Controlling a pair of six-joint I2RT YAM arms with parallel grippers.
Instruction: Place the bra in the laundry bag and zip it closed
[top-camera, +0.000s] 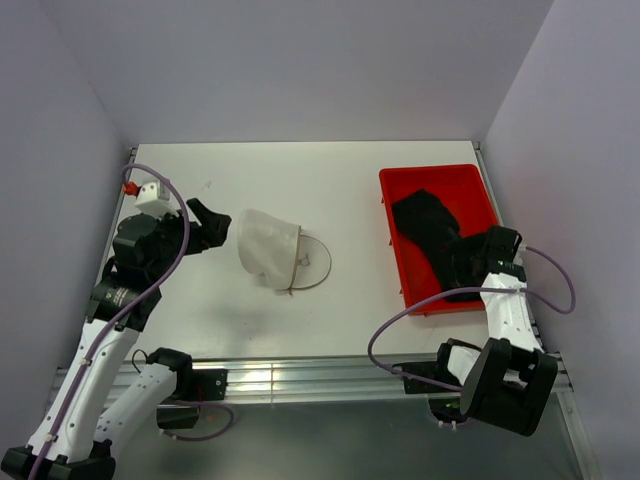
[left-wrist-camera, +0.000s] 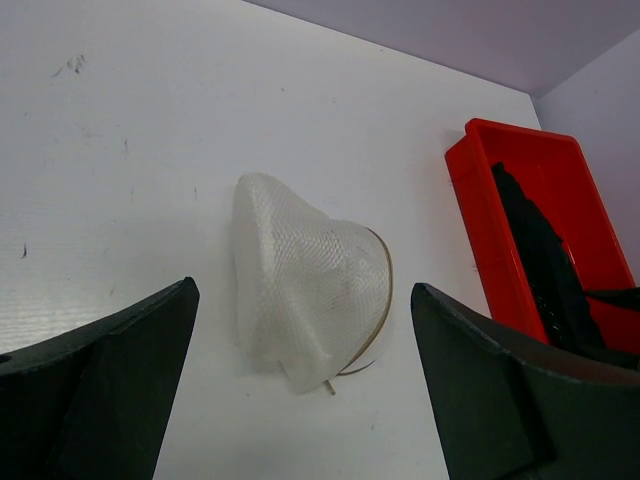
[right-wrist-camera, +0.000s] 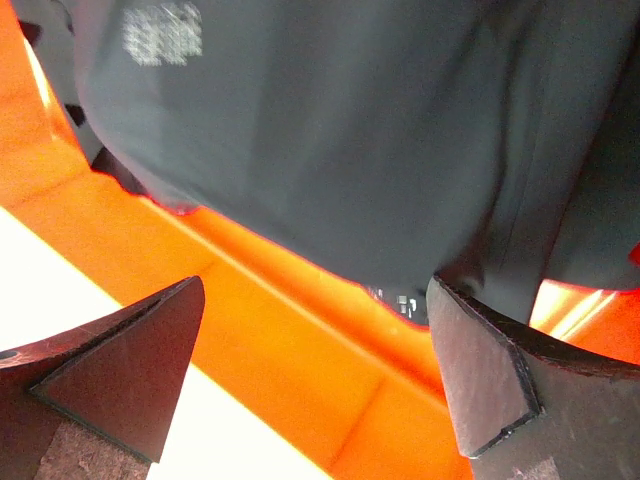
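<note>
white table (top-camera: 300, 310), bra (top-camera: 430, 228) in red tray (top-camera: 470, 178)

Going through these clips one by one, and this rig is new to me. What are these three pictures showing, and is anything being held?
Two robot arms are bolted at the near edge of a white table. The wide picture looks down from above and behind them; the other two come from cameras on each wrist, so the dark wedges at the bottom are that arm's own fingers. A white mesh laundry bag lies on the table, in front of the left fingers. A black bra lies in a red tray, with the right fingers close above it. Both pairs of fingers are open; nothing is held.
</note>
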